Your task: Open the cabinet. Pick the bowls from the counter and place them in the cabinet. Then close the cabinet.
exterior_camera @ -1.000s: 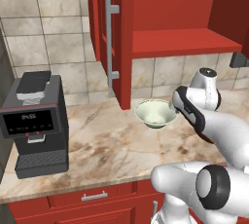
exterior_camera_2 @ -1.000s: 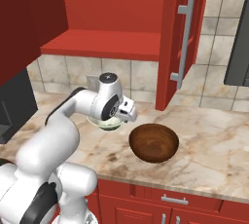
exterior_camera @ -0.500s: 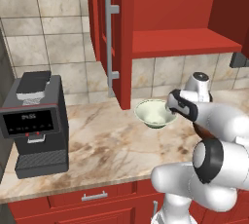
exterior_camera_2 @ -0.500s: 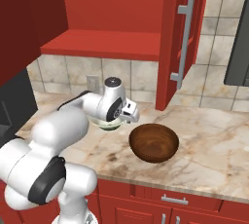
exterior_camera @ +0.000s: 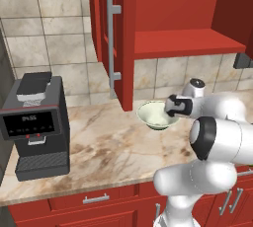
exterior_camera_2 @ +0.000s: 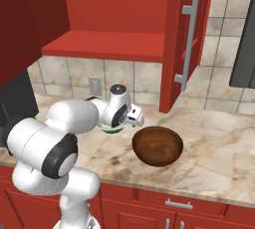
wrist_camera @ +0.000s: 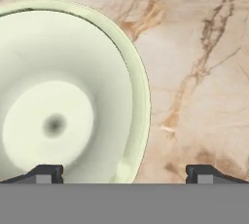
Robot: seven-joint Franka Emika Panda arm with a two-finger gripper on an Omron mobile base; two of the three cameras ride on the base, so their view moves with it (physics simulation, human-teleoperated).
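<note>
Over the marble table (exterior_camera: 99, 147), the white arm bends low, its end effector (wrist_camera: 124, 172) spread wide astride the rim of the smooth, round cream-green bowl (exterior_camera: 157, 115). Beside it sits the dark wooden bowl (exterior_camera_2: 157, 145), below the open red cabinet (exterior_camera: 183, 43).

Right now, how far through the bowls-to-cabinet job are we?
Done: the cabinet stands open, its shelf bare. In hand: the gripper, jaws open, straddles the near rim of the cream bowl on the counter; nothing gripped yet. Left: lift and shelve that bowl, then the wooden bowl, then close the doors.
</note>
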